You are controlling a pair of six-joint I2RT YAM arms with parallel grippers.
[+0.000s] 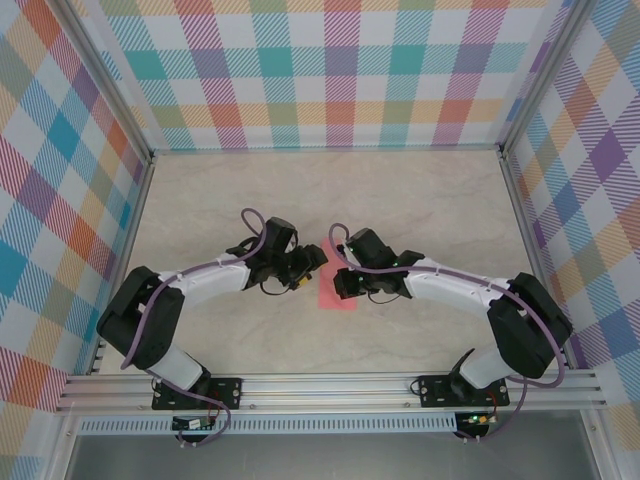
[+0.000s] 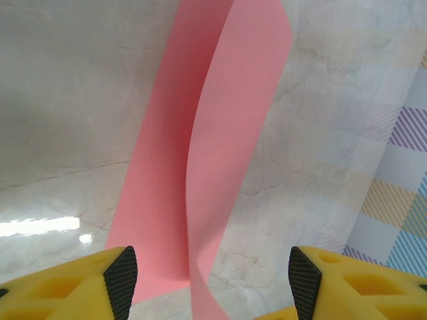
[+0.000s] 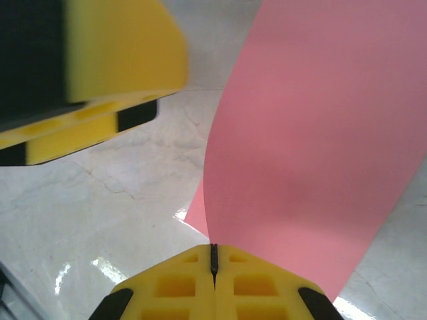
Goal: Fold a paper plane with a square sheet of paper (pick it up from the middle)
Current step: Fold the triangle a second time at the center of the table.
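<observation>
The work looks to be in an early fold. The square sheet of paper [image 1: 337,293] sits near the middle of the bench [image 1: 430,200], a little toward 6 o'clock, between the two wrists. Part of it lies flat on the bench and part is lifted into a curling flap. The right fingers [image 3: 177,288] are pressed together and pinch the flap's edge, and from the right wrist view the pink sheet fans away toward 1 o'clock. The left fingers [image 2: 67,288] are spread wide and hold nothing. They sit either side of the sheet's near end, with the standing flap rising between them toward 12 o'clock, and neither pad appears to touch it. In the overhead view the left fingers come in from about 10 o'clock of the sheet and the right from 3 o'clock. The next move probably calls for the left arm to move in on the flap while the right stays about where it is. The left would then close its fingers on the flap between them. The thin paper could buckle or slide if it is pulled before it is held down.
</observation>
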